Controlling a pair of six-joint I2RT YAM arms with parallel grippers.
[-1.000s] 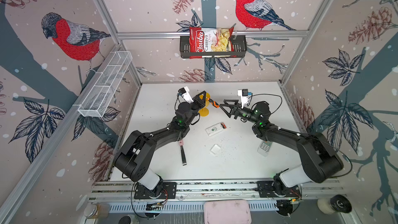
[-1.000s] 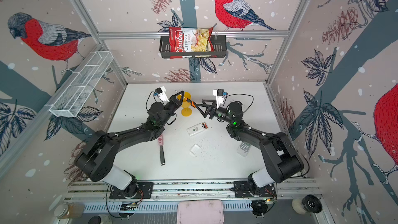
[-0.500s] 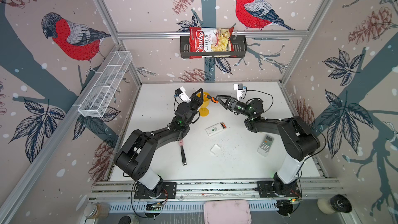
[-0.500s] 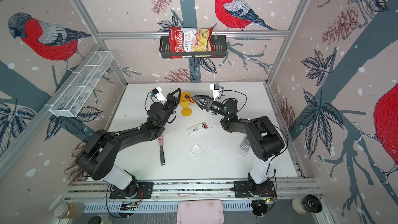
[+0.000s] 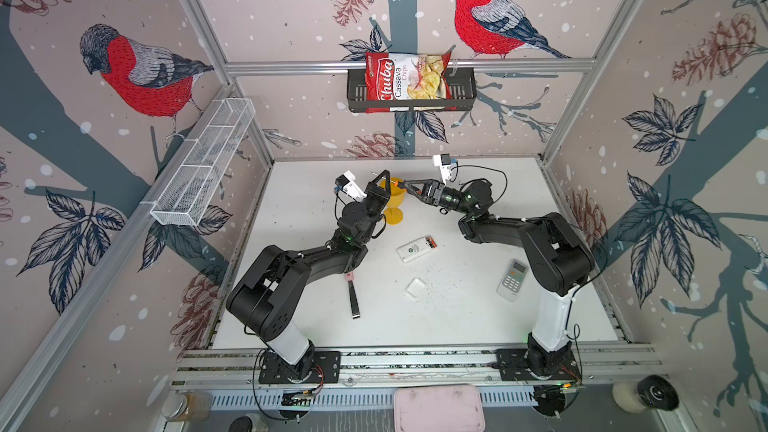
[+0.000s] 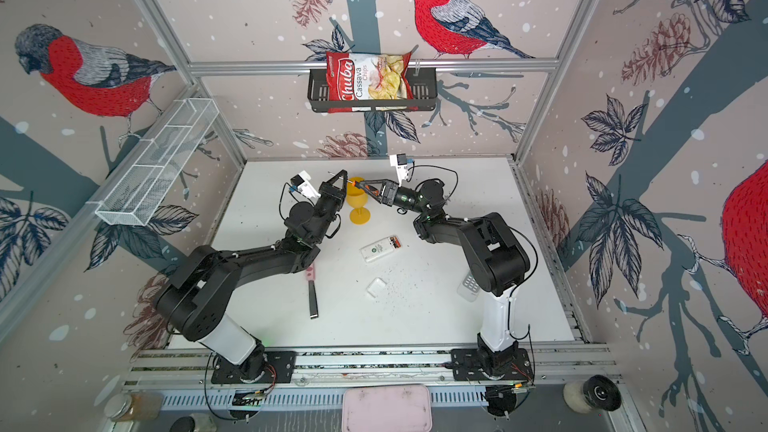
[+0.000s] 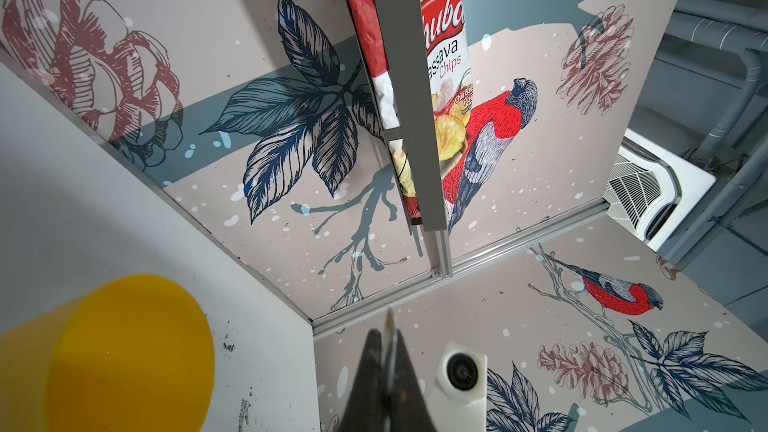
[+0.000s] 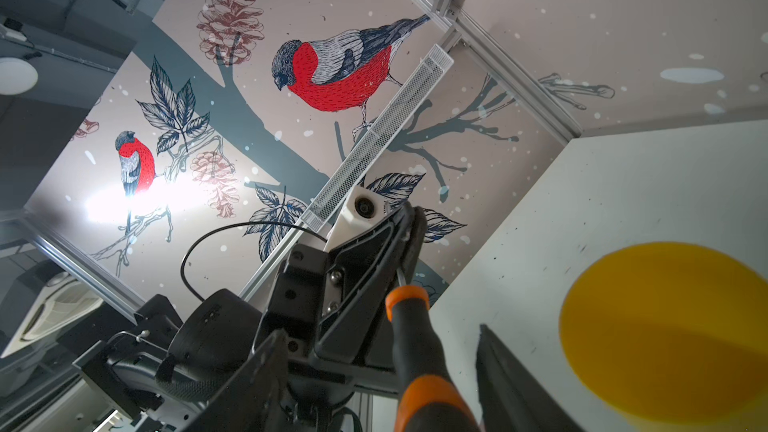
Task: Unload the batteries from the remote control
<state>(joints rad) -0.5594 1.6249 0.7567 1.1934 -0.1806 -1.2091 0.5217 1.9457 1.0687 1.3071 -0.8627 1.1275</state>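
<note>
1. White table (image 5: 457,317): remote control (image 5: 411,249) lay mid-table, batteries (image 5: 432,241) seated in its open end.
2. Yellow goblet (image 5: 393,214) crowded the handover.
3. Screwdriver (image 8: 419,351): left gripper (image 5: 385,180) pinched shut on its shaft; right gripper (image 5: 407,184) straddled the handle, not gripping.
4. Next I'd close right, release left, then pry.

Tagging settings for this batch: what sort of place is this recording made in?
Probably a purpose-built robot test cell in a lab: aluminium frame holding bird-printed wall panels around a white table, and ceiling pipes beyond the walls in the left wrist view.
</note>
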